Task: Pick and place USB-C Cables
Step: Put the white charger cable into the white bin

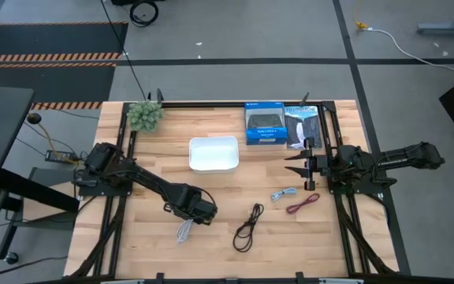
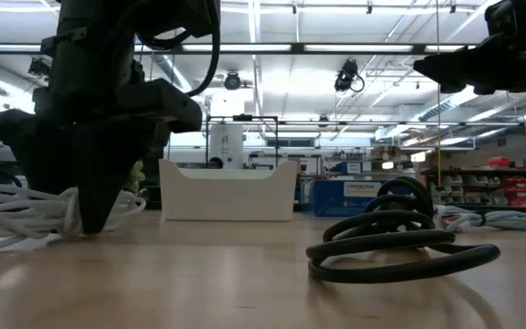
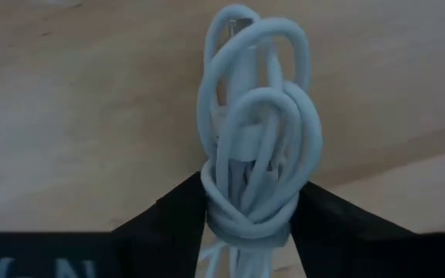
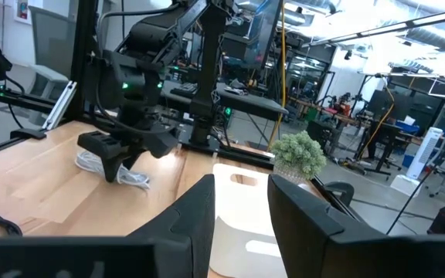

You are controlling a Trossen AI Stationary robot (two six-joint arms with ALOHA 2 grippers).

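The white cable (image 3: 257, 154), a tied bundle, lies on the table near its front edge, and my left gripper (image 3: 249, 220) is shut on it from above. The cable also shows in the high view (image 1: 184, 231) and beside the gripper in the low view (image 2: 26, 215). The black cable (image 1: 248, 227) lies coiled to its right. The light blue-grey cable (image 1: 282, 193) and the dark red cable (image 1: 303, 204) lie farther right. My right gripper (image 1: 298, 170) hangs open above the table's right side, over no cable. My left gripper pinches the white cable between its two fingers (image 3: 172, 224) at the wrapped waist of the bundle (image 3: 246, 208). The fingers come from above, pointing down. The bundle's loops (image 3: 261, 85) stick out past the fingertips and lie on the wood (image 2: 16, 224).
A white bin (image 1: 213, 154) stands mid-table toward the far edge. A blue box (image 1: 264, 124) and a dark book (image 1: 300, 126) sit at the far right, a small green plant (image 1: 145, 115) at the far left. Bare wood lies between the bin and the cables.
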